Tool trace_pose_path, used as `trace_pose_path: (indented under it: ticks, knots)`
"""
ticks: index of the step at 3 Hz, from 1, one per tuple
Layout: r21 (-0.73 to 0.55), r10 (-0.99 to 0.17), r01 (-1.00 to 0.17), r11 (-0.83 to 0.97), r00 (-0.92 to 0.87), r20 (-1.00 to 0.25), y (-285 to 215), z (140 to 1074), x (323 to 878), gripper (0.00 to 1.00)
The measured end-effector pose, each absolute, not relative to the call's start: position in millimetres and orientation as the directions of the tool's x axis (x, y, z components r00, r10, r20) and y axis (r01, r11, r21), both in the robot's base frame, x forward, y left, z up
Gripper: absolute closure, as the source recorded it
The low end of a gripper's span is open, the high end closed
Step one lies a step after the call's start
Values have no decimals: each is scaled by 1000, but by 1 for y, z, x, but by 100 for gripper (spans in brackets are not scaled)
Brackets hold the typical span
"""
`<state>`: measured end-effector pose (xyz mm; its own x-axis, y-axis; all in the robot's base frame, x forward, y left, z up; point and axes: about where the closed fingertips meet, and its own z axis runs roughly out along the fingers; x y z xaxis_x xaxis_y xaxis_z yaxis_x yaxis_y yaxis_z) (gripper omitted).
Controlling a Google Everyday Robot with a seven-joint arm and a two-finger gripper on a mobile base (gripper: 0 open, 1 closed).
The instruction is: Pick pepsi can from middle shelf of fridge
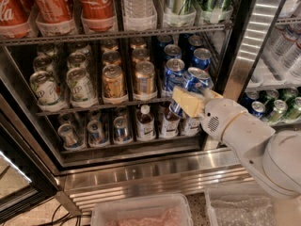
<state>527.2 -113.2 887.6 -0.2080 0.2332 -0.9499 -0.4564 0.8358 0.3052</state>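
My gripper (200,97) is at the right front of the middle shelf (94,107) of the fridge (141,173). Its yellowish fingers (187,102) are shut on a blue pepsi can (193,81). The can is tilted, its silver top leaning right, and it hangs at the shelf's front edge. Another pepsi can (173,73) stands just left of it, with more blue cans (202,58) in rows behind. Gold cans (143,79) and white-green cans (80,84) fill the rows to the left. My white arm (254,145) comes in from the lower right.
Red Coca-Cola cans (96,4) and a water bottle (138,4) stand on the rack above. Small bottles and cans (146,122) fill the rack below. The black door frame (237,36) is right of the can. Green cans (277,109) sit in the neighbouring cooler. Clear plastic bins (141,213) lie below.
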Motion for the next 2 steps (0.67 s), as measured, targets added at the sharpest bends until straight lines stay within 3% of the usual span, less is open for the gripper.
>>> trace_pose_path:
  ticks: [2]
  knots:
    - [351,256,-561,749,-244,-935,-102,897,509,100]
